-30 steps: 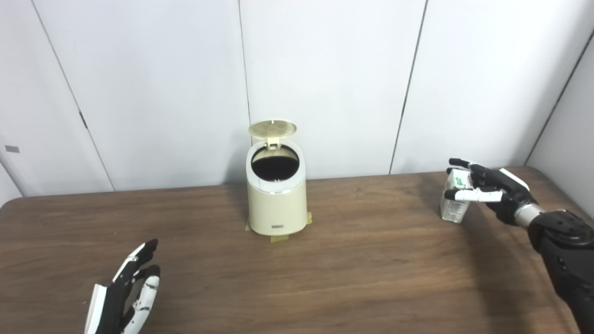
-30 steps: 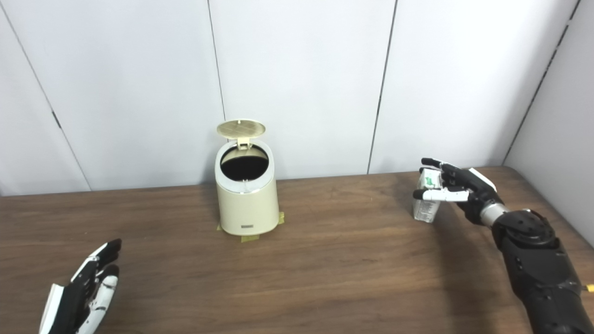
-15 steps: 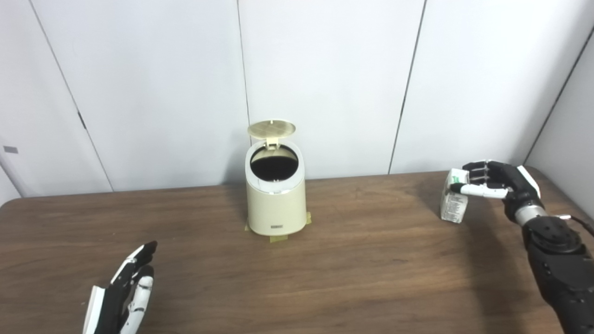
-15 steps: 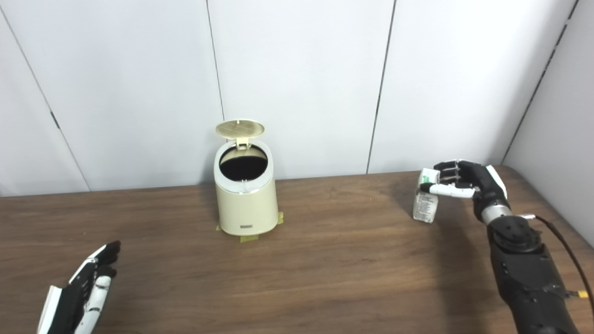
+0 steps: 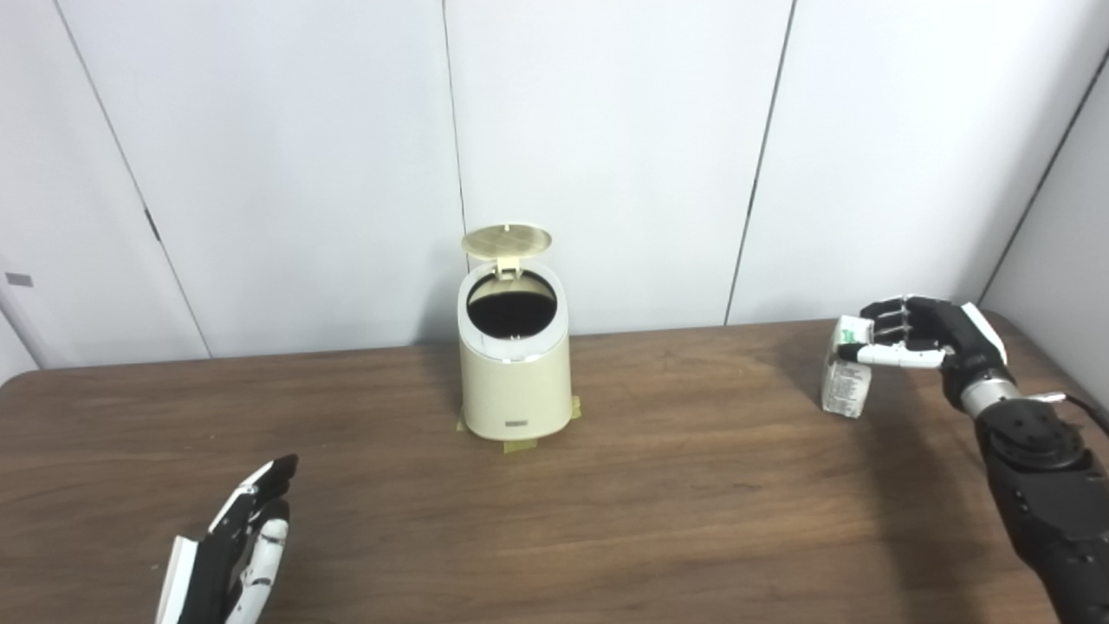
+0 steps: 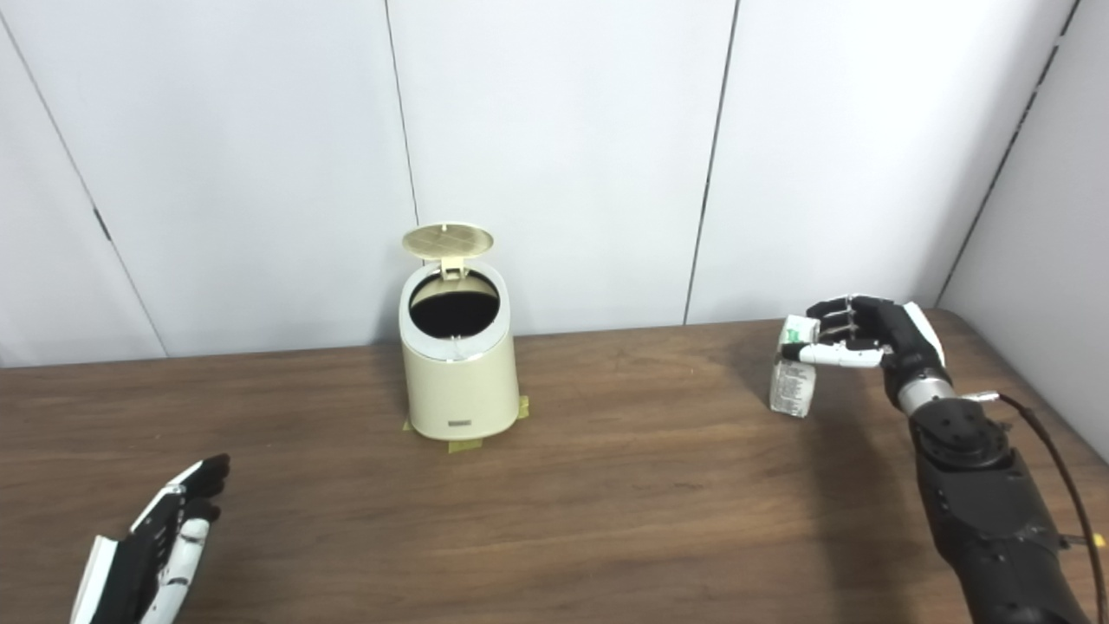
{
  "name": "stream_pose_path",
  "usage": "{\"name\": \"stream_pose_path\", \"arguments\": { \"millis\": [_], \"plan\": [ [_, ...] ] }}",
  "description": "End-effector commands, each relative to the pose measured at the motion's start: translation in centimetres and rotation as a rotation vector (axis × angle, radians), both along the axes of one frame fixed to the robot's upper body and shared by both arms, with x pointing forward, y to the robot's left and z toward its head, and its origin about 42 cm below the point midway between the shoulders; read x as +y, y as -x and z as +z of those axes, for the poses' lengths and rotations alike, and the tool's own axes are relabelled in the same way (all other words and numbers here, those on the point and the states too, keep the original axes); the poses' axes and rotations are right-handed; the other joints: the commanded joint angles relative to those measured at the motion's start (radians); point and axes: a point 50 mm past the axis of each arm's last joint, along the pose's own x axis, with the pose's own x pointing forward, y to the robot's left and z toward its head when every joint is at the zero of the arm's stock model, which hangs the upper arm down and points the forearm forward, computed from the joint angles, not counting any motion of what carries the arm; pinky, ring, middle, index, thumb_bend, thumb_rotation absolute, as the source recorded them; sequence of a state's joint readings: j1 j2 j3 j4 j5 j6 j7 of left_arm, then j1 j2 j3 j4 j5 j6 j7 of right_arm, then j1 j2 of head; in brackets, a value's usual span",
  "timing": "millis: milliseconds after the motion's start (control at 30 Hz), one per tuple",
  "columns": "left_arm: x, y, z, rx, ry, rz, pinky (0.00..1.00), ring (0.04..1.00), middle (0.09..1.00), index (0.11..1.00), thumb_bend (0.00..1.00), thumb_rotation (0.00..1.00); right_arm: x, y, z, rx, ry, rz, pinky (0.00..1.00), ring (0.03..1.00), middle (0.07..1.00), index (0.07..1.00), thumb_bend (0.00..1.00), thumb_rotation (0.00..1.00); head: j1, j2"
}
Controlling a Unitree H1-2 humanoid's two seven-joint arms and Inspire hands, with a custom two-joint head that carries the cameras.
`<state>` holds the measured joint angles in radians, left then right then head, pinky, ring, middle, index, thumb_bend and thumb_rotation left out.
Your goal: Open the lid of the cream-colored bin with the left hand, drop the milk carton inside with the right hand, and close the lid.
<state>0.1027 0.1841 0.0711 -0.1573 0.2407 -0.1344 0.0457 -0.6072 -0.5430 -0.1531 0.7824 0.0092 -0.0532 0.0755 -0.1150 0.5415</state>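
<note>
The cream-colored bin (image 5: 515, 381) stands at the back middle of the table, its round lid (image 5: 507, 240) flipped up and the dark inside showing. A small white and green milk carton (image 5: 847, 378) stands upright at the far right. My right hand (image 5: 931, 340) is shut on the carton's top, fingers curled over it and thumb across the front. My left hand (image 5: 230, 555) lies open and empty at the front left, far from the bin.
Tape strips (image 5: 521, 444) hold the bin's base to the brown wooden table (image 5: 676, 511). White wall panels stand right behind the table. The table's right edge (image 6: 1031, 381) runs close to my right arm.
My right hand has turned over the carton's top and its fingers have closed around it. The left hand has barely moved. Bin and lid are unchanged.
</note>
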Motion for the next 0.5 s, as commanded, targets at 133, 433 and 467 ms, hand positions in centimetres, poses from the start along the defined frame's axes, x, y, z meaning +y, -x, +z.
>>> {"name": "stream_pose_path", "arguments": {
  "millis": [133,433,467],
  "plan": [
    [0.2,-0.4,1.0,-0.048,-0.029,-0.006,0.78,0.852,0.851,0.835,0.24,0.82,-0.9,-0.6,3.4,-0.091,0.039,0.0,0.43,0.468,0.51,0.45,0.52,0.0,-0.003,0.001],
    [0.2,-0.6,0.8,-0.054,-0.037,-0.01,0.78,0.853,0.855,0.837,0.22,0.79,0.4,-0.1,4.3,-0.199,0.003,0.017,0.39,0.46,0.504,0.45,0.5,0.0,-0.008,0.0],
    [0.2,-0.6,0.8,-0.055,-0.038,-0.011,0.78,0.851,0.854,0.836,0.22,0.79,0.6,-0.1,4.4,-0.211,0.005,0.023,0.38,0.459,0.503,0.451,0.5,0.0,-0.011,-0.002]
  ]
}}
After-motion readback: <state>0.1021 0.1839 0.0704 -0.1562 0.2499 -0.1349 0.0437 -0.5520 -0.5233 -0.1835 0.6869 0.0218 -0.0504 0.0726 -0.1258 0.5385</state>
